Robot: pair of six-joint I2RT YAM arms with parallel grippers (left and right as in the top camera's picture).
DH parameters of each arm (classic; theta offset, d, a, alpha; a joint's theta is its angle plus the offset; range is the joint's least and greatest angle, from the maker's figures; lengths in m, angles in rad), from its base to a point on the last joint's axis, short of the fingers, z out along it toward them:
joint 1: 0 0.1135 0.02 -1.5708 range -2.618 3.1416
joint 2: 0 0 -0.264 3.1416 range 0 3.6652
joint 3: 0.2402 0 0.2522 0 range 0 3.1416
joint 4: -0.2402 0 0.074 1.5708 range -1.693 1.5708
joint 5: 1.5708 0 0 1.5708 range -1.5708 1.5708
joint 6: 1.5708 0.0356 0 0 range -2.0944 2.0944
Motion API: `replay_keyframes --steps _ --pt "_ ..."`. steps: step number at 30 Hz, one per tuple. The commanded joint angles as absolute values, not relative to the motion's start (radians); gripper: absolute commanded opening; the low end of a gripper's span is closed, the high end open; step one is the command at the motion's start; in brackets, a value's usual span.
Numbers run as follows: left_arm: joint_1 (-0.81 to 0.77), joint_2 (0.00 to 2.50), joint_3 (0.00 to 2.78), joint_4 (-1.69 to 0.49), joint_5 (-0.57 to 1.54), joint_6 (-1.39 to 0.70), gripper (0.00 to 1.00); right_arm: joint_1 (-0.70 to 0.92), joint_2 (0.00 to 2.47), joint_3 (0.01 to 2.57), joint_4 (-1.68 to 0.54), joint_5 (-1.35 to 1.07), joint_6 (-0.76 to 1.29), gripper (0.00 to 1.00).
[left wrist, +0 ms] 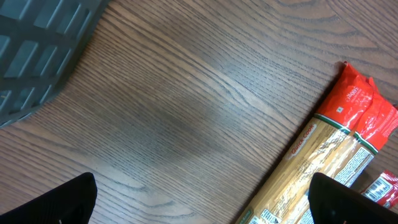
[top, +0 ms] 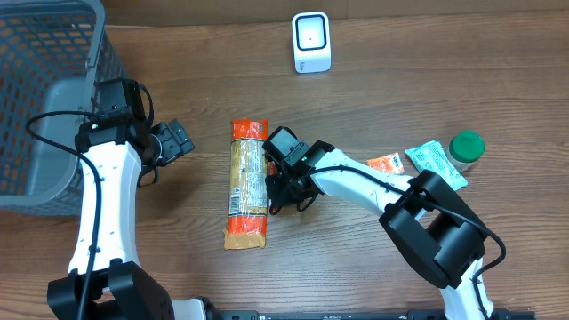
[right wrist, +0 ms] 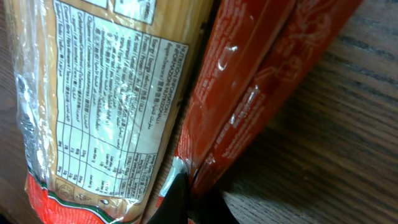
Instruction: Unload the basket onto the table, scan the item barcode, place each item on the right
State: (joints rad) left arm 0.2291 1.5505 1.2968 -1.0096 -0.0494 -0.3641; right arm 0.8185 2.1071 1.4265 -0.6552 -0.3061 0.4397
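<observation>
On the wooden counter (top: pixel 400 80) a long pasta packet (top: pixel 246 191) lies near the middle, its red ends pointing up and down in the overhead view, and a slimmer red packet (right wrist: pixel 249 93) lies touching its right edge, mostly hidden from above by the right arm. The right gripper (right wrist: pixel 183 199) is down at that seam between the two packets; in the right wrist view its dark fingers are drawn fully together and meet on the crimped silvery edge of the red packet, so it looks to be pinching that thin edge, though the contact sits at the very bottom of the view and is partly in shadow. The pasta packet's printed white label faces the wrist camera just left of the grip. The left gripper (left wrist: pixel 205 210) stands spread wide and holds nothing, one finger (left wrist: pixel 62 202) at each lower corner of its own view with bare wood between them; it hangs over the counter left of the pasta packet, near the grey basket (top: pixel 36 107) at the left edge. The white scanner (top: pixel 311 42) stands upright at the far side of the counter, well apart from both packets. To the right lie an orange sachet (top: pixel 385 163), a green and white sachet (top: pixel 436 163) just beside it, and a green-lidded jar (top: pixel 466 149)
</observation>
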Motion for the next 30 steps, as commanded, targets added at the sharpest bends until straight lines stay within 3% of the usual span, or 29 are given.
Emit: replay_keyframes --steps 1,17,22,30 --pt "0.229 1.549 1.298 -1.01 -0.056 -0.371 1.0 0.815 2.103 1.42 -0.653 -0.293 0.374 0.04" --pt "0.229 1.549 1.298 -1.01 -0.056 -0.371 1.0 0.875 2.001 1.42 -0.691 -0.446 -0.136 0.04" --pt "0.229 1.549 1.298 -1.01 -0.056 -0.371 1.0 0.907 2.032 1.42 -0.683 -0.403 -0.191 0.04" --pt "0.229 1.549 1.298 -1.01 -0.056 -0.371 1.0 0.913 2.086 1.42 -0.684 -0.314 -0.187 0.16"
